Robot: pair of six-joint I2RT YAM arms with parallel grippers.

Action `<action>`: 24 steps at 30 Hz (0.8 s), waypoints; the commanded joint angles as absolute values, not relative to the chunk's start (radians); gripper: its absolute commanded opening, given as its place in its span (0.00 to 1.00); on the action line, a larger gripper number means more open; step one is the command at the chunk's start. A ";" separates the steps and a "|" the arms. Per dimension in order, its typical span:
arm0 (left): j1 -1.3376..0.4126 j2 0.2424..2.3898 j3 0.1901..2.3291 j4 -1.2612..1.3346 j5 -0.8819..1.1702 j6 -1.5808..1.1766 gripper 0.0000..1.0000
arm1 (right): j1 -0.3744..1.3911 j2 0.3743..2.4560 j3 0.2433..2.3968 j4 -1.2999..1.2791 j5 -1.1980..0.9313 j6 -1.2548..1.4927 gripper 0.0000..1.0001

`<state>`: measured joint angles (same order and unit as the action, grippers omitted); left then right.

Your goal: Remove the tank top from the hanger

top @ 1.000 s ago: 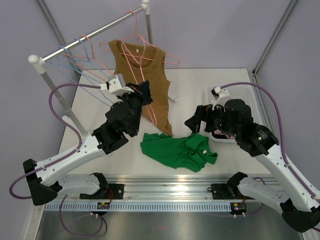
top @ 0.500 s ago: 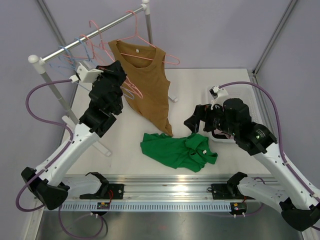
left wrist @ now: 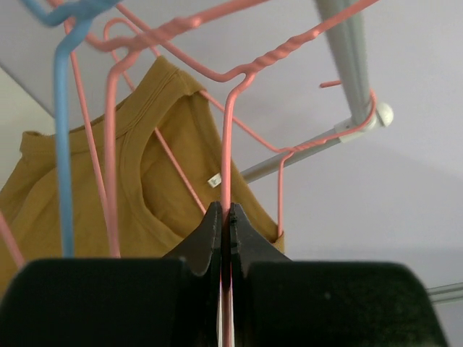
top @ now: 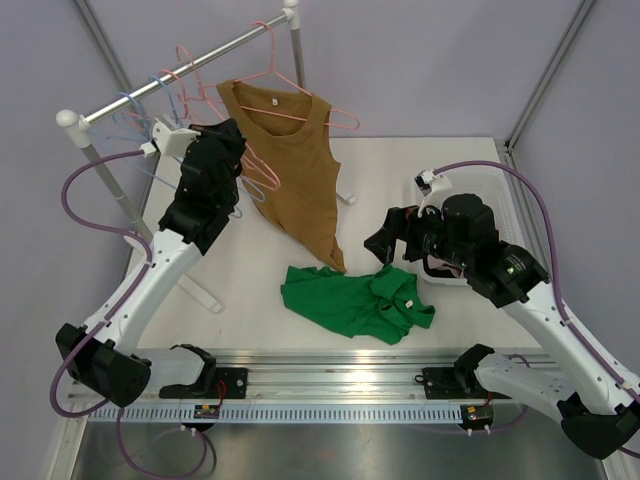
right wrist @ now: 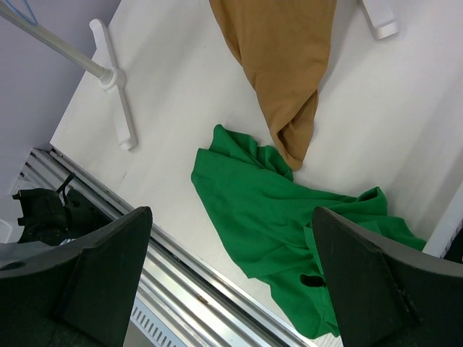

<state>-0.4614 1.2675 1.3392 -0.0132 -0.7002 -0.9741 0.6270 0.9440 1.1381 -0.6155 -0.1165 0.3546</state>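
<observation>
The brown tank top hangs from a pink hanger hooked on the rail, its hem touching the table. In the left wrist view, the tank top shows behind the jaws. My left gripper is up beside the rail, left of the tank top. It is shut on the wire of a second, bare pink hanger. My right gripper hovers open and empty over a green shirt, with the tank top's hem beyond it.
The green shirt lies crumpled on the table in front of the tank top. Blue and pink spare hangers hang on the rail's left part. A white bin stands at the right. The rack's white foot rests on the table.
My left arm has moved from in front of the tank top's lower half back and left to the rail, carrying the bare pink hanger. The right arm has barely moved.
</observation>
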 commanded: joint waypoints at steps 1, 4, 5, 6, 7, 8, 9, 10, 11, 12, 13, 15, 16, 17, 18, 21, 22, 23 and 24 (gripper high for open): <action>-0.460 1.210 1.281 0.006 -0.713 -1.065 0.00 | 0.623 0.950 1.144 -0.569 -0.124 0.334 1.00; -0.459 1.197 1.241 0.021 -0.716 -1.072 0.00 | 0.623 0.963 1.138 -0.563 -0.129 0.330 0.99; -0.459 1.198 1.246 0.018 -0.715 -1.068 0.00 | 0.623 0.972 1.137 -0.563 -0.135 0.330 1.00; -0.459 1.198 1.249 0.018 -0.704 -1.063 0.04 | 0.623 0.977 1.135 -0.561 -0.137 0.330 0.99; -0.459 1.198 1.252 0.018 -0.697 -1.054 0.14 | 0.623 0.991 1.132 -0.564 -0.144 0.330 0.99; -0.459 1.197 1.261 0.018 -0.687 -1.052 0.25 | 0.623 0.996 1.131 -0.565 -0.149 0.331 0.99; -0.459 1.197 1.264 0.024 -0.666 -1.049 0.31 | 0.623 1.005 1.129 -0.568 -0.152 0.330 0.99; -0.459 1.192 1.270 0.026 -0.655 -1.042 0.36 | 0.623 1.011 1.129 -0.571 -0.155 0.330 1.00; -0.459 1.189 1.276 0.025 -0.646 -1.035 0.42 | 0.623 1.026 1.124 -0.571 -0.161 0.328 0.99; -0.459 1.187 1.285 0.026 -0.628 -1.032 0.47 | 0.623 1.031 1.123 -0.571 -0.164 0.325 0.99; -0.459 1.178 1.292 0.028 -0.615 -1.025 0.52 | 0.623 1.046 1.121 -0.571 -0.164 0.322 0.99; -0.460 1.175 1.315 0.008 -0.586 -1.020 0.60 | 0.623 1.063 1.117 -0.575 -0.155 0.318 0.99; -0.460 1.166 1.319 0.003 -0.571 -1.019 0.64 | 0.623 1.084 1.118 -0.581 -0.150 0.318 1.00; -0.460 1.160 1.324 0.003 -0.557 -1.017 0.69 | 0.623 1.097 1.123 -0.590 -0.140 0.316 0.99; -0.462 1.151 1.325 0.003 -0.533 -1.019 0.72 | 0.623 1.109 1.123 -0.595 -0.135 0.314 0.99; -0.463 1.112 1.324 -0.041 -0.485 -1.019 0.99 | 0.624 1.173 1.132 -0.630 -0.081 0.319 1.00; -0.463 1.098 1.321 -0.052 -0.473 -1.014 0.99 | 0.624 1.213 1.141 -0.644 -0.036 0.324 0.99; -0.463 1.077 1.324 -0.089 -0.459 -1.015 0.99 | 0.638 1.232 1.146 -0.672 -0.008 0.328 1.00; -0.463 1.063 1.325 -0.109 -0.453 -1.019 0.99 | 0.644 1.271 1.149 -0.683 0.030 0.340 1.00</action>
